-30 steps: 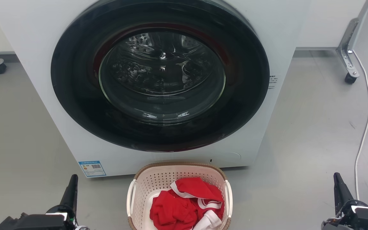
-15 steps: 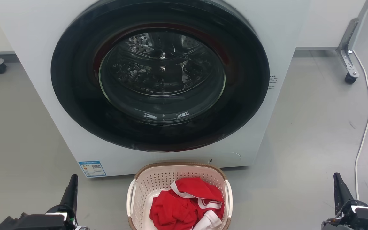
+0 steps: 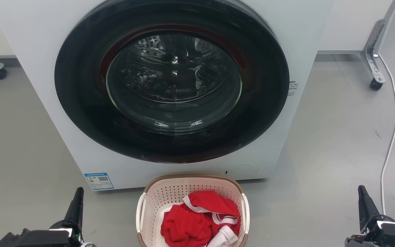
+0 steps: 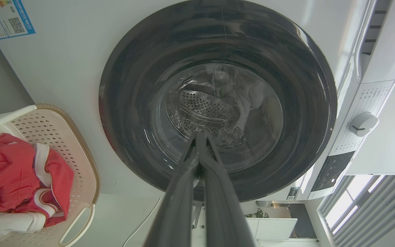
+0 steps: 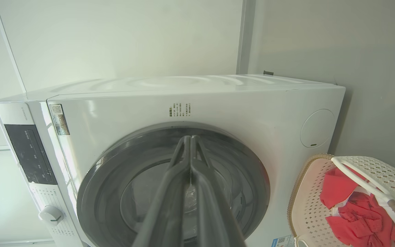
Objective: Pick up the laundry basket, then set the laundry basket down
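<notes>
The laundry basket (image 3: pixel 168 194) stands upright on the grey floor (image 3: pixel 321 154) at the near centre of the scene. Its far rim is just in front of the washing machine (image 3: pixel 307 41), below the round dark door (image 3: pixel 171 80). Red and white clothes (image 3: pixel 197 221) lie heaped inside. Nothing holds the basket, and its white handles at left and right are free.

The left gripper (image 3: pixel 78 193) is well off to the basket's left and the right gripper (image 3: pixel 362 192) well off to its right. Both point at the machine, and the wrist views show each pair of fingers pressed together on nothing.

This fits a basket waiting to be lifted as well as one already set down with the arms drawn clear; the pictures do not settle which. Any hold on a handle would need the fingers parted beforehand.
</notes>
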Robot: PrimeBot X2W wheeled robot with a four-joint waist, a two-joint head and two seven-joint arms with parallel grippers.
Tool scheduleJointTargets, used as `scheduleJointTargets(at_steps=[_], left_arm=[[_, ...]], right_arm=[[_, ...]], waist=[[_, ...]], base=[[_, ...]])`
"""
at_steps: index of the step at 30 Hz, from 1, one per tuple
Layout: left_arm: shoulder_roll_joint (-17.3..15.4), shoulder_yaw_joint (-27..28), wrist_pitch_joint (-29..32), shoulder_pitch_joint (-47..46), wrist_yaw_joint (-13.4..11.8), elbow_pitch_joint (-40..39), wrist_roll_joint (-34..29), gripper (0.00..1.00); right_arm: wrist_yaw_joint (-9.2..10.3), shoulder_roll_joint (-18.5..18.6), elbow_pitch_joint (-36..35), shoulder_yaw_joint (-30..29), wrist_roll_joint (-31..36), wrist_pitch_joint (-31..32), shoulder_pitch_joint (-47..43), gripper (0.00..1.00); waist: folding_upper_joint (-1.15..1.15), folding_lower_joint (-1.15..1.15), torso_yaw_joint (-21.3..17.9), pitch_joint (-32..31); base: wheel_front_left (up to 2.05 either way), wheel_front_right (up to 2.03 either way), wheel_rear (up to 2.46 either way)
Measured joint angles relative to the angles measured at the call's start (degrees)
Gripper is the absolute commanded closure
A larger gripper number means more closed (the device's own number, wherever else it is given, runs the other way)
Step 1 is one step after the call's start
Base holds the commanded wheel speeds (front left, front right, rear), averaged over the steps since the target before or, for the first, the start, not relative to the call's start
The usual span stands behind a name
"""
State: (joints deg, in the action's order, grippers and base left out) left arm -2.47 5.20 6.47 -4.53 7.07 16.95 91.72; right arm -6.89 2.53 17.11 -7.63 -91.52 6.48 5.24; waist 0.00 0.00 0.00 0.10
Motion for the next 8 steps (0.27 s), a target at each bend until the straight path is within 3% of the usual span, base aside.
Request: scheduleJointTargets(at_steps=[8], left_arm=[[0.00,0.00,0.00,0.00,0.00,0.00,0.00,1.00]], right_arm=[[-0.01,0.00,0.00,0.00,0.00,0.00,0.01,1.00]], waist=[[0.00,0.00,0.00,0.00]], base=[[0.00,0.00,0.00]])
